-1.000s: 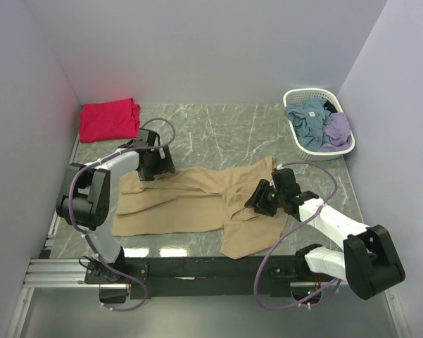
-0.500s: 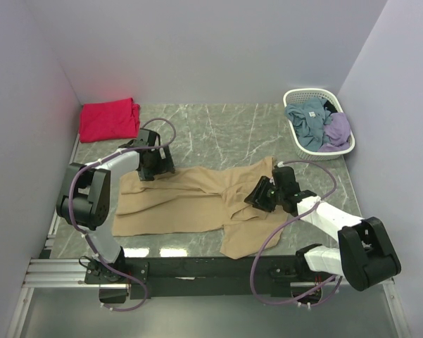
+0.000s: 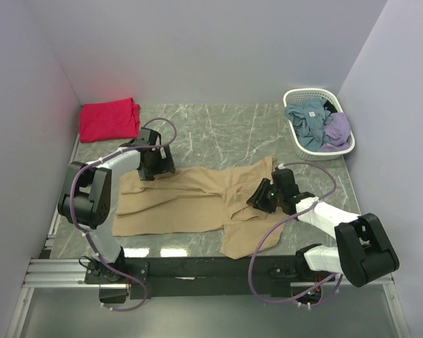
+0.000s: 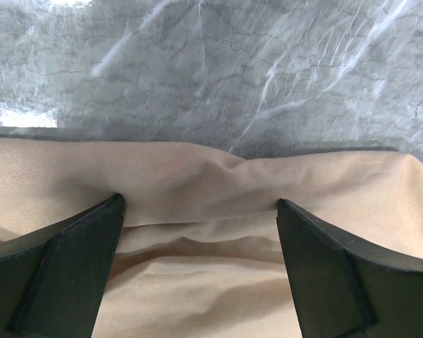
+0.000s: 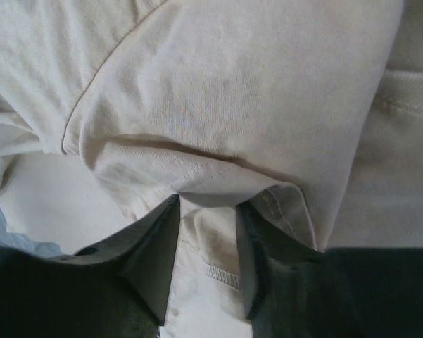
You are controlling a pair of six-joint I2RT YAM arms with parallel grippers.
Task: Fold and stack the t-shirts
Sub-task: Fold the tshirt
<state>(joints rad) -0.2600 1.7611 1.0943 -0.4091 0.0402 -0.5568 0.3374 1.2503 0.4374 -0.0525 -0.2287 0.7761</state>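
Showing, left to right: red t-shirt [image 3: 109,118] lying in the far corner; left gripper [image 4: 200,204] wide open, empty, astride the far hem of the tan t-shirt [image 3: 190,201]; right gripper [image 5: 207,204], jaws narrowed since a moment ago round a fold, pinch uncertain, so a lift seems near; bare table [image 3: 232,130] beyond, basket [image 3: 327,151] well clear.

The top view overlooks the whole table [image 3: 225,130]; both wrist views hover close over the tan t-shirt [image 3: 190,201].
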